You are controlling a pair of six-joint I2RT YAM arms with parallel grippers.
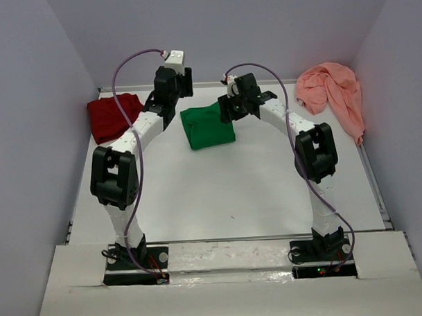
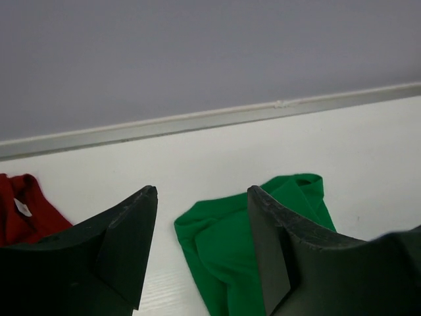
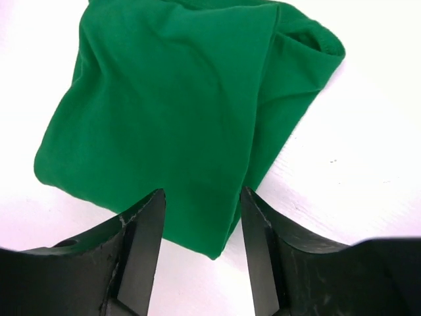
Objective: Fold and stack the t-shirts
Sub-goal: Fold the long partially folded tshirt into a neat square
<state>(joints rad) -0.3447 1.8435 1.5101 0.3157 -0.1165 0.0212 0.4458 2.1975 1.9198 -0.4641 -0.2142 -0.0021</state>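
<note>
From above, found a bright green cloth t-shirt, folded into a compact rectangle, lying on the white table toward the far middle, between the two wrists. Read its long axis as running roughly far-to-near, slightly skewed. Noted a dark red cloth t-shirt bunched at the far left and a salmon-pink cloth t-shirt heaped unfolded at the far right, both well apart from the green one. Placed the left gripper just off the green shirt's far-left corner and the right gripper at its far-right corner.

Through the left wrist camera, saw the left gripper spread wide and empty, aimed toward the back wall, with the green shirt below and slightly to the right and the red one at the left edge of view.

Through the right wrist camera, saw the right gripper likewise parted and holding nothing, poised directly above one edge of the green shirt, with cloth showing in the gap.

Judged the right arm the nearer to the green shirt, and also the nearer to the unfolded salmon-pink heap.
</note>
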